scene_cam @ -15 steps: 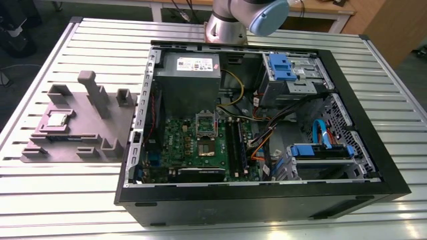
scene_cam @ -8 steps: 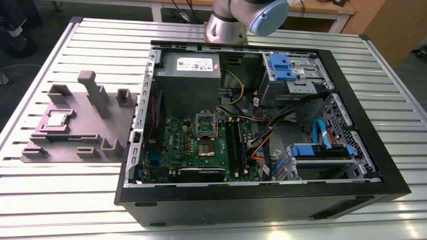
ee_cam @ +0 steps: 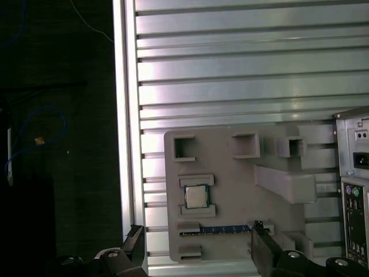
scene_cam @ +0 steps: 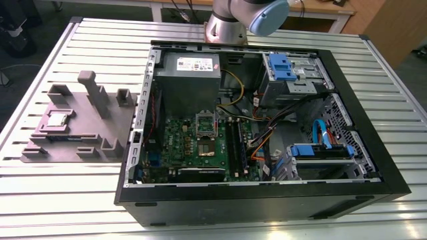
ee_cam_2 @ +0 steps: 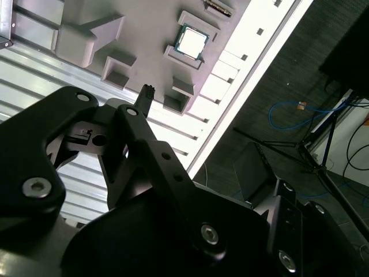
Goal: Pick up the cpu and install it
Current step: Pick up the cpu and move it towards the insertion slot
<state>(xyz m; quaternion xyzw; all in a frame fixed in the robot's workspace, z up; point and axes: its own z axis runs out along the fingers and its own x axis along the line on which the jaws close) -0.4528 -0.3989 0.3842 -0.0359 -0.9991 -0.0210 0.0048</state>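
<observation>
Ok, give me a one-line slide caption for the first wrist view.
Open gripper above the grey fixture tray on the slatted table, with the cpu seated in its holder, untouched.

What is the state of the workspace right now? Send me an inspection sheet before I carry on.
Surface: slatted metal table, carrying a grey fixture tray and an open computer case.
Job's things: cpu sits in its tray pocket, not gripped; motherboard lies in the case.
Clutter: blue module slotted in the tray.
Grippers: end effector open, empty, above the tray.
Cables: orange, yellow and blue leads inside the case; blue cable on the floor.
Surroundings: arm base beyond the case in the exterior view.
</observation>
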